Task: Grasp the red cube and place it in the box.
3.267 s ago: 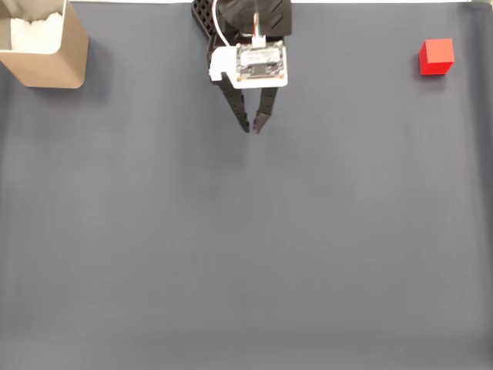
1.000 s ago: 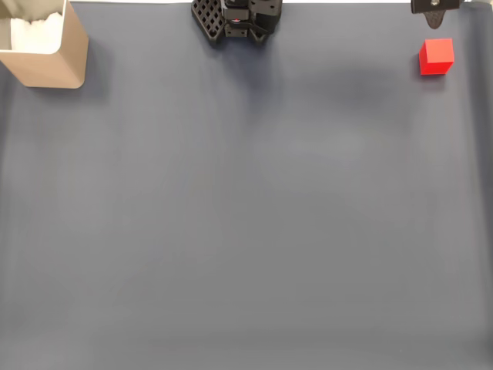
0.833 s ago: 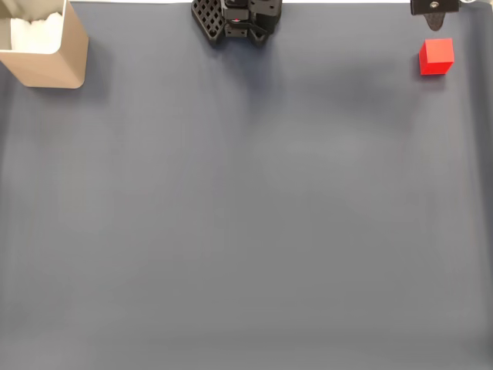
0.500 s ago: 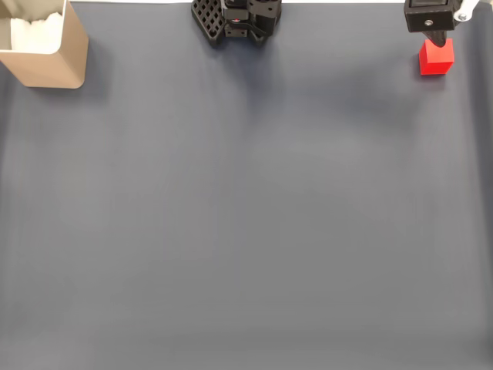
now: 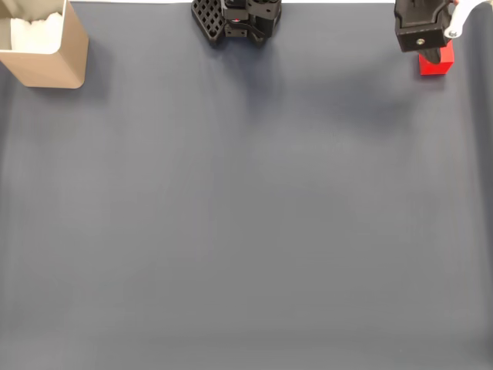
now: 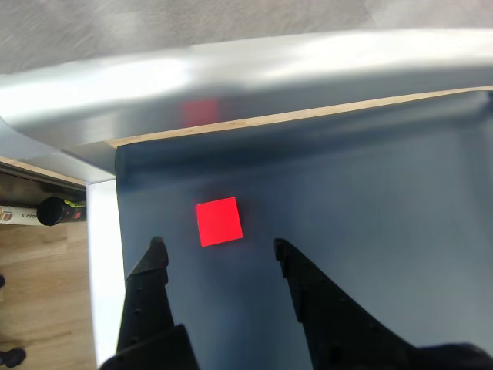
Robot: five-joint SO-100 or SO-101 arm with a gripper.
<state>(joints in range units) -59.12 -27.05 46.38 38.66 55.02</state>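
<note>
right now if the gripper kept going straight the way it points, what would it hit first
Probably the red cube: in the wrist view it sits just ahead of the open gripper, centred between the fingertips. Depth is unclear, so the fingers may straddle it and meet the mat instead.

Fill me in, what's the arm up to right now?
The arm is going after the red cube, which sits on the dark mat near the top right corner in the fixed view. The gripper hangs above it with its fingers spread open, the cube lying just ahead of the tips and not yet gripped. The box waits at the top left corner, far from the cube, with white padding inside.
</note>
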